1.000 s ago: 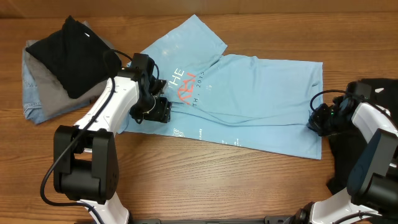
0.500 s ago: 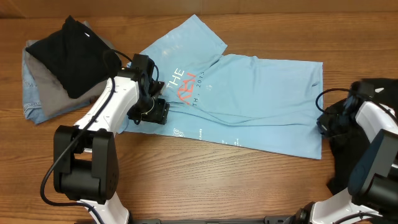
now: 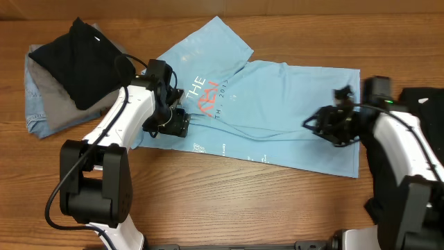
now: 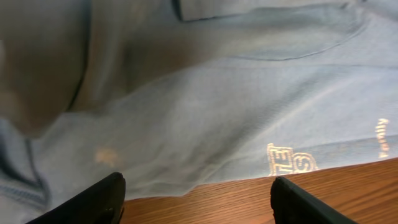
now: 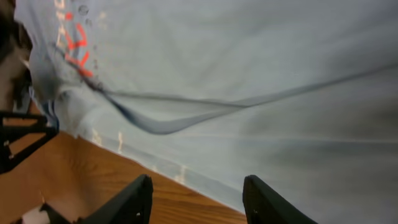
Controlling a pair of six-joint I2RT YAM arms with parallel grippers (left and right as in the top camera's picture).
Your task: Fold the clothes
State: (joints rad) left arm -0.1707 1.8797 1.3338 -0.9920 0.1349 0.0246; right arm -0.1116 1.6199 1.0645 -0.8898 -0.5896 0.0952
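T-shirt (image 3: pixel 277 111): light blue, it lay flat across the middle of the tabletop (image 3: pixel 229 201), its long way running left to right, with one short sleeve spread toward the far edge.
Fold line: a long soft crease ran along the shirt from its left end toward the right.
Lettering (image 3: pixel 206 97): orange-red and white, on the left part of the shirt, just beside the left gripper.
Small white text (image 3: pixel 223 148): it sat close to the shirt's near edge.
Left gripper (image 3: pixel 172 125): it was over the shirt's left end, near its near edge. In the wrist view its fingers (image 4: pixel 93 199) stood wide apart with nothing between them, and the shirt's edge and bare wood showed below.
Right gripper (image 3: pixel 325 126): it hung over the right part of the shirt, pointing left. Its fingers (image 5: pixel 134 199) were spread and held nothing, with blue cloth and a strip of wood beneath.
Black garment (image 3: pixel 76 59): it was draped on a folded grey and pale blue pile (image 3: pixel 41 104) at the far left corner, close to the shirt.
Dark cloth (image 3: pixel 430 104): it lay at the right edge, partly behind the right arm. I could not tell what it was.
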